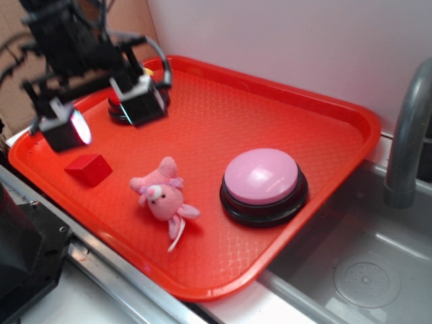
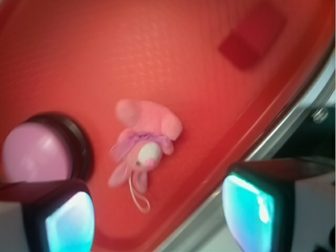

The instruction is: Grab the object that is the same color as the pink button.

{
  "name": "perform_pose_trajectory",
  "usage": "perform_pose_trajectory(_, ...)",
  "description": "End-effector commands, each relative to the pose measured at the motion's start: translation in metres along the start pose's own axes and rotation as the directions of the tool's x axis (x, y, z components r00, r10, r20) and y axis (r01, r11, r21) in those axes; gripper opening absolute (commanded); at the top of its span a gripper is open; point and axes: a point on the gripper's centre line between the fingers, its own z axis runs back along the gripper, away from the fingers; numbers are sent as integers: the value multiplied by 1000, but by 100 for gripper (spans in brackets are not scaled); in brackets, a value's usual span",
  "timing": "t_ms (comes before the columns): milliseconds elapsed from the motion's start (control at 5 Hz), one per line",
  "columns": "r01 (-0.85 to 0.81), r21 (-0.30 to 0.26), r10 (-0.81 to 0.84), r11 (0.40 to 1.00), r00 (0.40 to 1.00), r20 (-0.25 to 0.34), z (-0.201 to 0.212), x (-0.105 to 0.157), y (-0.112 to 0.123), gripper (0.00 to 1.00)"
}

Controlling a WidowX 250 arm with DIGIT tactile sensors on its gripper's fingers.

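Steel sink basin (image 1: 364,270) fills the near corner, and the red tray (image 1: 283,88) spreads beyond it, the largest thing in play. On it, well off to the gripper's far side, sits the pink button (image 1: 262,177). Raised above the tray's far-left part, the gripper (image 1: 104,111) hangs with both fingers spread wide and nothing between them. A smaller red-domed button (image 1: 120,108) lies just beneath it, mostly hidden. Below and ahead of the fingers rests the pink plush toy (image 1: 163,196), between the red block (image 1: 89,168) and the pink button, touching neither. To grab well, I would centre the spread fingers over the toy's soft body rather than its thin tail string (image 2: 137,199), descend squarely, then close.
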Motion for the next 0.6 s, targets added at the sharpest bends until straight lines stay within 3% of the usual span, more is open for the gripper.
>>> perform_pose_trajectory(0, -105, -25, 105, 994, 995, -4, -41, 15, -13, 100)
perform_pose_trajectory(400, -96, 31, 97, 995, 995, -15, -71, 20, -18, 100)
